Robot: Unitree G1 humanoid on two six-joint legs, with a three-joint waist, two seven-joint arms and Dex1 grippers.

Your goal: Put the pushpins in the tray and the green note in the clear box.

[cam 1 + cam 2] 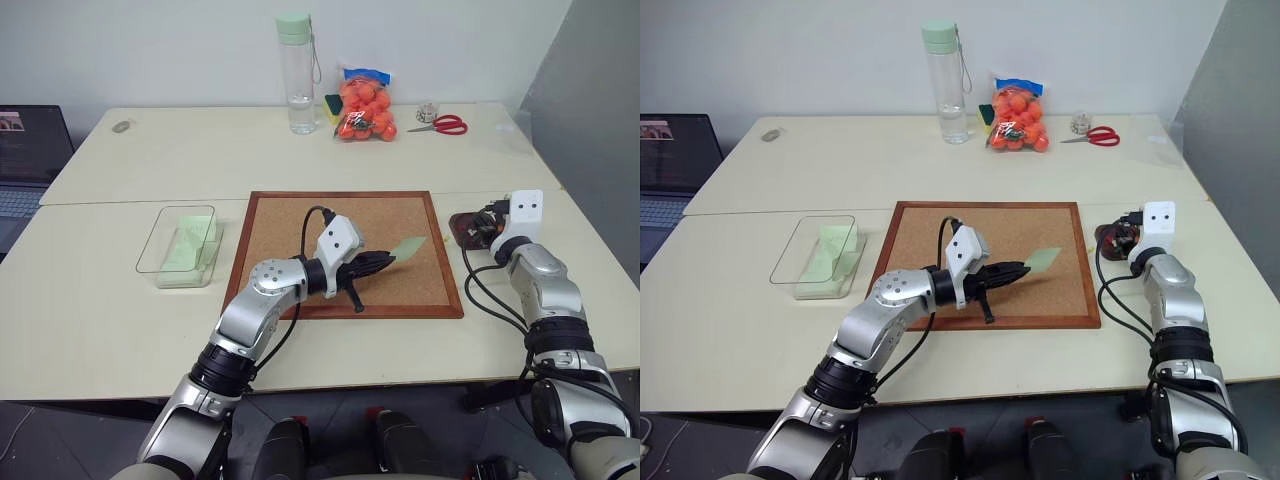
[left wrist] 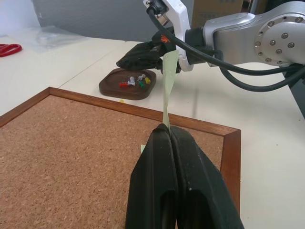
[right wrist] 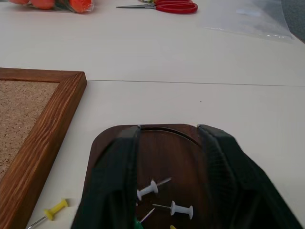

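From the head cam, the left gripper is clamped tight on the green note over the corkboard, with the clear box off its left edge. In the left wrist view, pushpins sit in the tray. Right wrist view: the right gripper jaws are spread wide over the tray, holding nothing, and a yellow pushpin lies on the table beside it.

The right gripper, jaws apart over the tray, hides the dish's side rims, and the picture's lower edge cuts off its near end. A green pushpin at six o'clock shows as a sliver. From the head camera, the pins in the tray, at three o'clock of the corkboard, are too small to count.
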